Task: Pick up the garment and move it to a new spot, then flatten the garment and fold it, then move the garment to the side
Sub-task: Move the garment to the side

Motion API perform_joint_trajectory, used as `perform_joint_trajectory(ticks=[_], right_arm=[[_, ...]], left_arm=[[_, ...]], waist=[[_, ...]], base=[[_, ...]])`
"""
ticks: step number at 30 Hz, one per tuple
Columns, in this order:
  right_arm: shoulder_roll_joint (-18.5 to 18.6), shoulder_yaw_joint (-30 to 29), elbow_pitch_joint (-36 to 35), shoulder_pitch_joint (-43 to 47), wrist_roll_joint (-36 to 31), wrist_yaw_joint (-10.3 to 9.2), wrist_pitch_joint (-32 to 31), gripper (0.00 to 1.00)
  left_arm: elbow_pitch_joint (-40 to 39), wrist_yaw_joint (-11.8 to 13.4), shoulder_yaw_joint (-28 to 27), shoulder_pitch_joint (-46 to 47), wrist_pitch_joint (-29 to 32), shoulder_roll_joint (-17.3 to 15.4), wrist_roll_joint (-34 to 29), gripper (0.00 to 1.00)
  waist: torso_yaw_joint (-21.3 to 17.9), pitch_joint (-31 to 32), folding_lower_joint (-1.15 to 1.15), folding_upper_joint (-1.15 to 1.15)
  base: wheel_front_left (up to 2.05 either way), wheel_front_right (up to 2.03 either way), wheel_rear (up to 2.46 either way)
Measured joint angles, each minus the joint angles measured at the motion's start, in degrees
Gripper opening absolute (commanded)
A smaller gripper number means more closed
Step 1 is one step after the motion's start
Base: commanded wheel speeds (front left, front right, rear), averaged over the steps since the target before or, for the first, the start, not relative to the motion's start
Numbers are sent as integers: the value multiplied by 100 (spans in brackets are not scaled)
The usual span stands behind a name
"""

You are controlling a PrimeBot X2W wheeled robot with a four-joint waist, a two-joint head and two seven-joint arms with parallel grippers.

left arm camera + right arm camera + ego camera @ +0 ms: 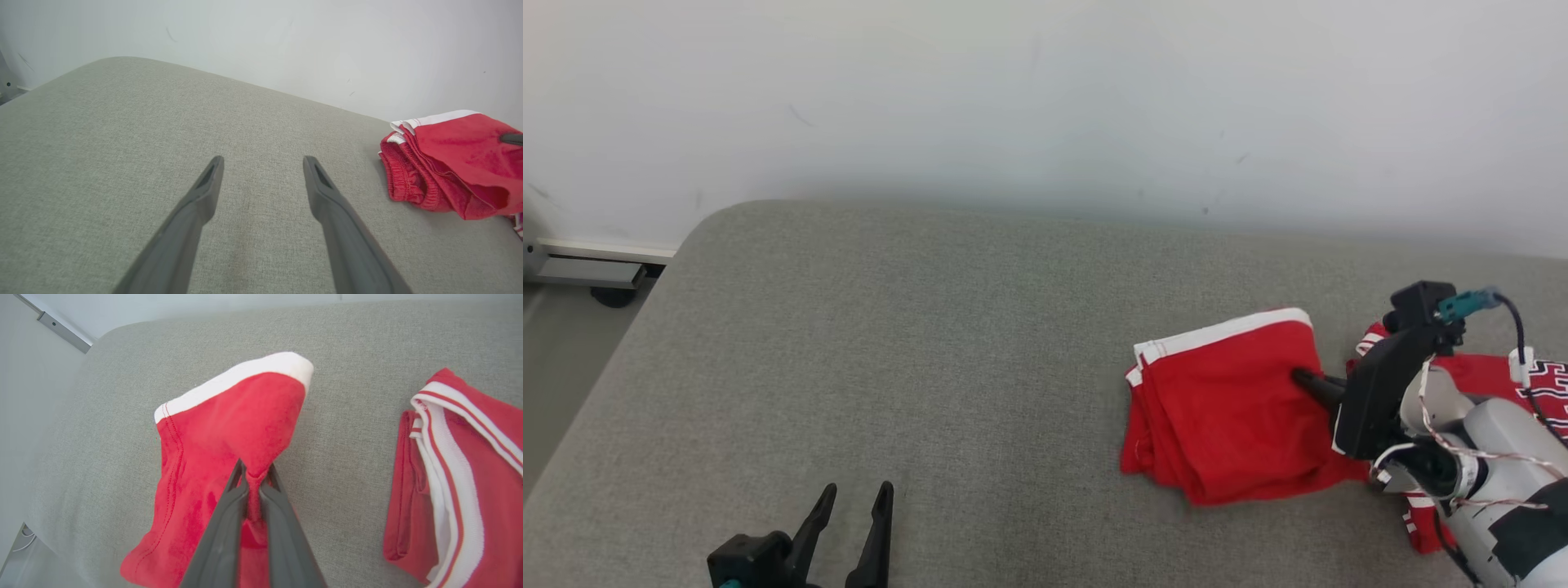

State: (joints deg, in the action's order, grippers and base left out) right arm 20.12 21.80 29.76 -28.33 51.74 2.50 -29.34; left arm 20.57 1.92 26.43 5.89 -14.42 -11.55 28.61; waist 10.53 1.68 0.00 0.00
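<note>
Right gripper (254,475) clamped on folded red shorts (220,428), left gripper (858,490) wide open, empty; likely move-aside step, next needs low carry sideways keeping fold intact.

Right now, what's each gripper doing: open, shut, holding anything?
Left gripper: open, holding nothing.
Right gripper: shut on a pinch of the red garment.
</note>
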Motion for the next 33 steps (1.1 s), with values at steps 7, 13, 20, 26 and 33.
perform_joint_trajectory(ticks=[7,13,20,26,33], right_arm=[[205,2,168,-319,-166,-49,-146,0],[292,-11,281,-550,-194,-56,-199,0],[475,-25,327,-686,-309,-98,-243,0],[730,-102,349,-821,-350,-100,-252,0],[966,-190,358,-916,-389,-219,-355,0]], left_arm=[[-96,-66,1,23,0,-47,-38,100],[-102,-111,0,24,0,-101,-38,100],[-116,-194,-10,34,0,-135,-44,100],[-130,-203,-4,51,0,-143,-47,100],[-149,-252,-2,55,0,-170,-148,100]], waist=[[-85,-160,0,0],[-153,-303,0,0],[-265,-426,0,0],[-376,-497,0,0],[-507,-569,0,0]], base=[[0,0,0],[0,0,0],[0,0,0],[0,0,0],[0,0,0]])
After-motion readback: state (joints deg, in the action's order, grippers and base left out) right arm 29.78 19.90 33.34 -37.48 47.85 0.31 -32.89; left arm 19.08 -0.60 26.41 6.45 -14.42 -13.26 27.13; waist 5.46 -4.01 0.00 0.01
